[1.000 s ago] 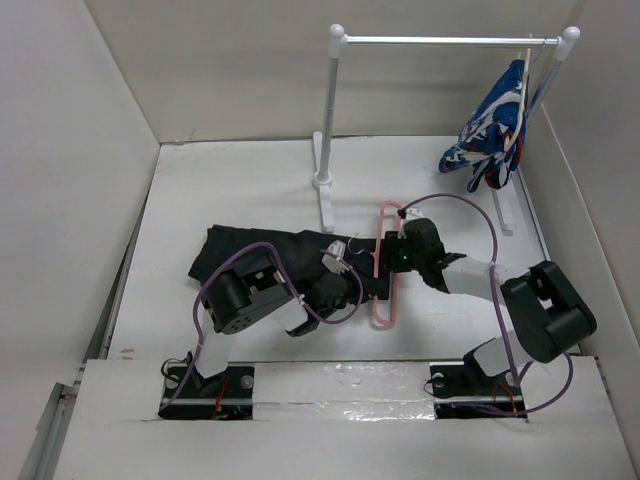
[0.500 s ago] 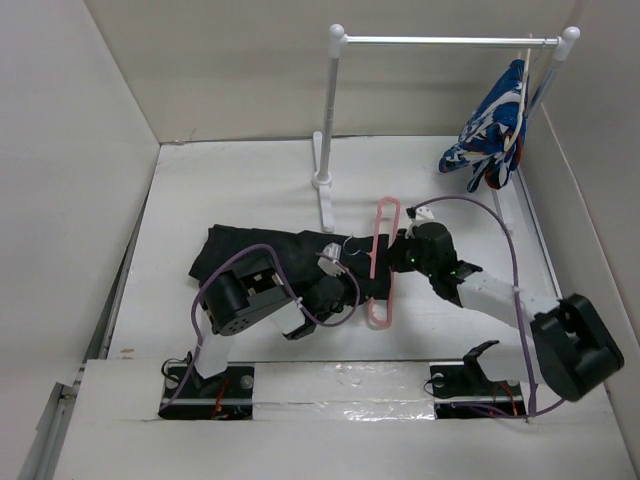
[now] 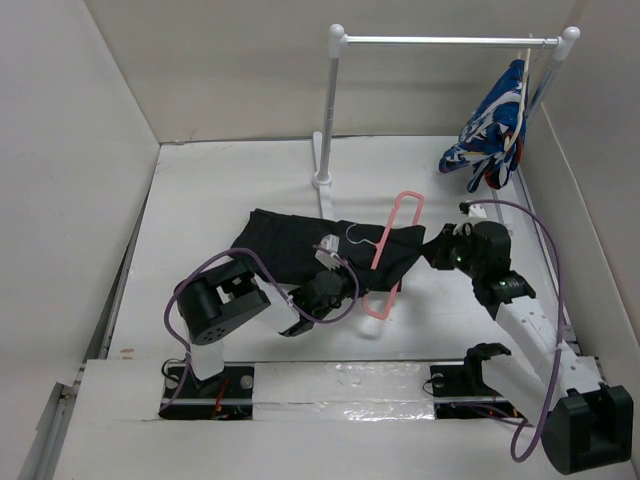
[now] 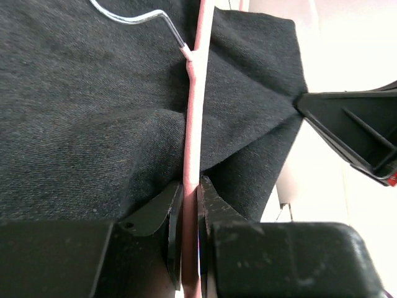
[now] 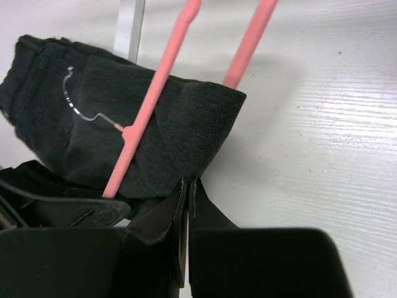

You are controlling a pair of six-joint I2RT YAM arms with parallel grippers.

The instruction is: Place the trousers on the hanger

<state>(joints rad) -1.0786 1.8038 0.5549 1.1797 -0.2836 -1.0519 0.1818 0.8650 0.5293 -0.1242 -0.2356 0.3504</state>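
Observation:
The black trousers (image 3: 300,245) lie folded across the table's middle, threaded through the pink hanger (image 3: 392,240), whose metal hook (image 3: 357,241) rests on the cloth. My left gripper (image 3: 335,283) is shut on the hanger's pink bar (image 4: 191,186), with black cloth (image 4: 87,105) beyond it. My right gripper (image 3: 437,250) is shut on the right edge of the trousers (image 5: 186,143) and pulls it into a point. The hanger's two pink arms (image 5: 162,68) run up past the cloth in the right wrist view.
A white clothes rail (image 3: 445,41) stands at the back, its left post (image 3: 326,120) just behind the trousers. A blue, white and red patterned garment (image 3: 495,125) hangs at the rail's right end. White walls close in on three sides.
My right gripper has drawn back to the right with the trousers' edge, dragging cloth through the hanger. The trousers and hanger shifted right. My left arm's elbow swung down and left.

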